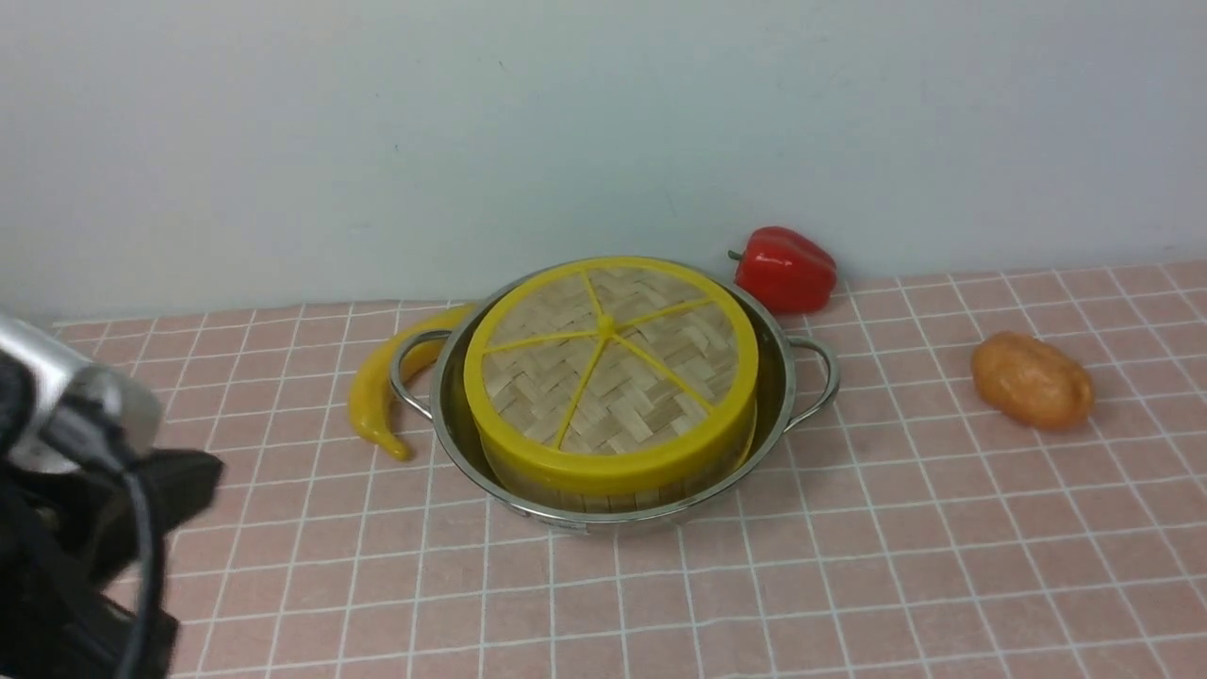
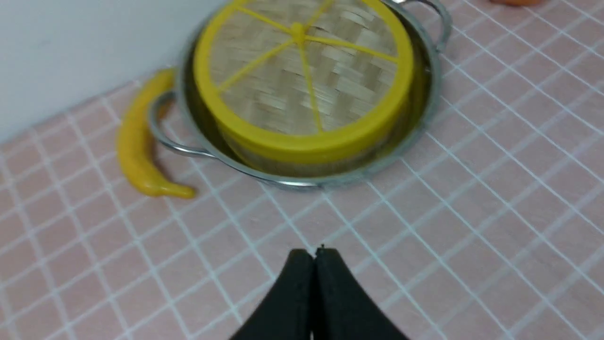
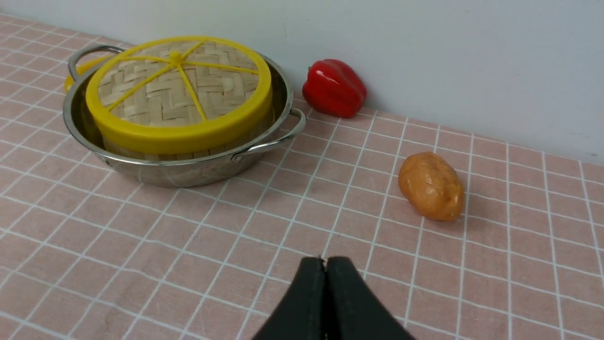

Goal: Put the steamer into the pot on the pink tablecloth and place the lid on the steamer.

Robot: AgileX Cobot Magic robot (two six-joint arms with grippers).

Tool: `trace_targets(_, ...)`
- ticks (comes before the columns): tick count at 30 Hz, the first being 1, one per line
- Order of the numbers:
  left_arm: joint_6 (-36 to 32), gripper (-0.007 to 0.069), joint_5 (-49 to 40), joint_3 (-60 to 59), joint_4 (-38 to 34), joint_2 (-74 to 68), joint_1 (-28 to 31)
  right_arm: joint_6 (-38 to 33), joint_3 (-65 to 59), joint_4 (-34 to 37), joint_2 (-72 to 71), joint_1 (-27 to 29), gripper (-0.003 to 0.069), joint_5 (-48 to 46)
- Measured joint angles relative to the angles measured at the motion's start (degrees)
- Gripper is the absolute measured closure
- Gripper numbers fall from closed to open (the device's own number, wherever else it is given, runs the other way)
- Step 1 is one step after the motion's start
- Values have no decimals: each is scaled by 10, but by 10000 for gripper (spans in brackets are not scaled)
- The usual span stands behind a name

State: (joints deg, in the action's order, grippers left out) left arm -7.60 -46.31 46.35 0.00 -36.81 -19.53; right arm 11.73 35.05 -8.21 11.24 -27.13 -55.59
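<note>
Seemingly, both placements are judged done: the steamer (image 1: 613, 476) is seated inside the pot (image 1: 783, 377), the lid (image 1: 608, 363) is laid flat on the steamer's rim, and the pot is set on the pink tablecloth (image 1: 849, 566) that covers the bench. Nothing further is called for beyond keeping both arms clear of the stack; at most, the seating of the lid could be checked, and it appears level and centred.

Going left to right: the left gripper (image 2: 314, 257) is seen in its wrist view with its jaws pressed together and nothing held between them; it is poised over bare cloth, with the pot well apart beyond it and a yellow banana (image 1: 377, 396) lying just beside the pot's left handle. At centre, the covered steamer is untouched by either arm. The right gripper (image 3: 325, 264) is likewise seen with its jaws together and empty, over bare cloth, well apart from the pot, with a red pepper (image 1: 785, 269) and a potato (image 1: 1033, 380) lying off to the right.
</note>
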Motion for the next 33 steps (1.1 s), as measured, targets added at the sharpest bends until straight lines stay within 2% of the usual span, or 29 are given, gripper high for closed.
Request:
trace_targets(3,-10,623,63,-34,6,47,72,0,0,3,0,0,639,0)
trace_targets(5,-11,623,164,-106,6,109,151,0,0,5,0,0,633,0)
trace_targets(10,-4,613,326,-294,-4,230,248,0,0,5,0,0,621,0)
trace_targets(16,-4,613,403,-453,13,356,266,0,0,5,0,0,608,0)
trace_targets(22,-6,605,400,-469,52,368,266,0,0,6,0,0,594,-1)
trace_targets(33,-5,592,400,-469,55,368,266,-1,0,6,0,0,563,-1)
